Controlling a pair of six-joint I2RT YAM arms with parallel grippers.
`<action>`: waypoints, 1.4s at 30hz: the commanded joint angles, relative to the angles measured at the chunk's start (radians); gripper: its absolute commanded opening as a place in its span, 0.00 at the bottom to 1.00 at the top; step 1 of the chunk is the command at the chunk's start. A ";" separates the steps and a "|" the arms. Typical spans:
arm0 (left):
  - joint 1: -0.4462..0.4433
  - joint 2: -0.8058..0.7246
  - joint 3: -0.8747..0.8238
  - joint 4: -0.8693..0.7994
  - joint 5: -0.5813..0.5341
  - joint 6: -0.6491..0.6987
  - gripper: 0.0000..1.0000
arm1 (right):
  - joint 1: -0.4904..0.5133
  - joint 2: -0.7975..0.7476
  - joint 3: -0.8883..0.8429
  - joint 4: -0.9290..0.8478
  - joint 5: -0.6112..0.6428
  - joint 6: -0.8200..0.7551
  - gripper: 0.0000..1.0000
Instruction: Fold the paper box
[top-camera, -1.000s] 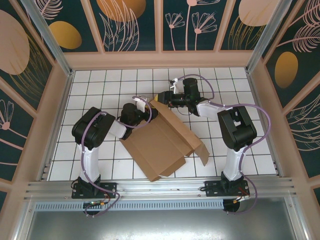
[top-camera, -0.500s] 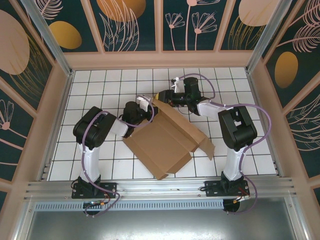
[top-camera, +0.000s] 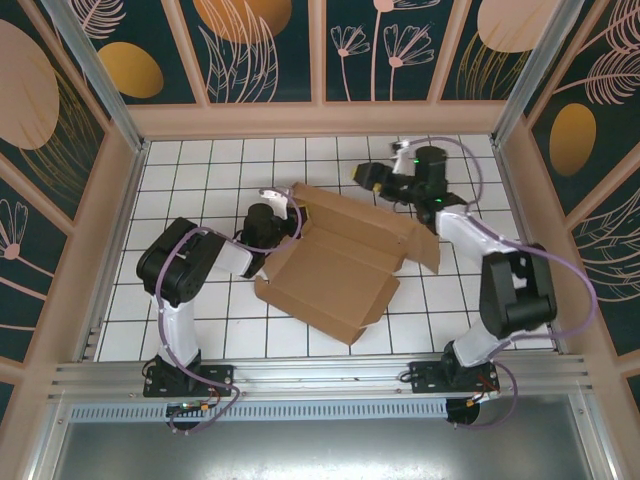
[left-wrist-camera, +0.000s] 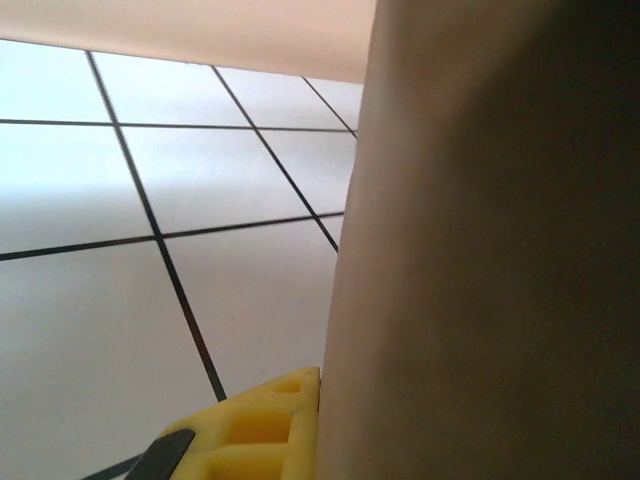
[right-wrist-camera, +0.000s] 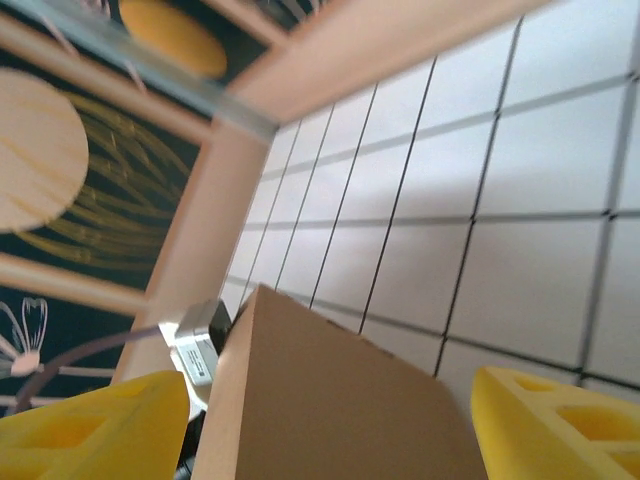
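The paper box (top-camera: 335, 262) lies half-open in the middle of the tiled floor, its lid panel spread toward the back right. My left gripper (top-camera: 290, 213) is at the box's back left corner, shut on an upright flap. In the left wrist view that flap (left-wrist-camera: 490, 260) stands as a brown wall, with one yellow finger (left-wrist-camera: 255, 435) pressed flat against it. My right gripper (top-camera: 364, 177) hovers just behind the box's back edge, open and holding nothing. In the right wrist view a cardboard corner (right-wrist-camera: 300, 385) shows between the wide-apart yellow fingers (right-wrist-camera: 90, 425).
Wooden-framed patterned walls (top-camera: 110, 210) close in the white tiled floor (top-camera: 200, 165) on three sides. An aluminium rail (top-camera: 320, 375) runs along the near edge by the arm bases. The left arm's white wrist part (right-wrist-camera: 195, 340) shows beyond the cardboard.
The left gripper closed on the flap. The right gripper opened and drew back to the right. The box swung round and its raised lid dropped flatter.
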 joint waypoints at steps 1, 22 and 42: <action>0.020 -0.029 0.030 0.039 -0.048 -0.123 0.00 | -0.093 -0.117 -0.045 -0.011 0.068 -0.005 0.74; 0.141 0.049 0.104 0.184 0.137 -0.648 0.00 | -0.258 -0.486 -0.356 0.169 0.012 0.169 0.71; 0.139 0.090 0.092 0.334 0.160 -0.604 0.00 | 0.050 -0.303 -0.288 0.411 0.038 0.355 0.50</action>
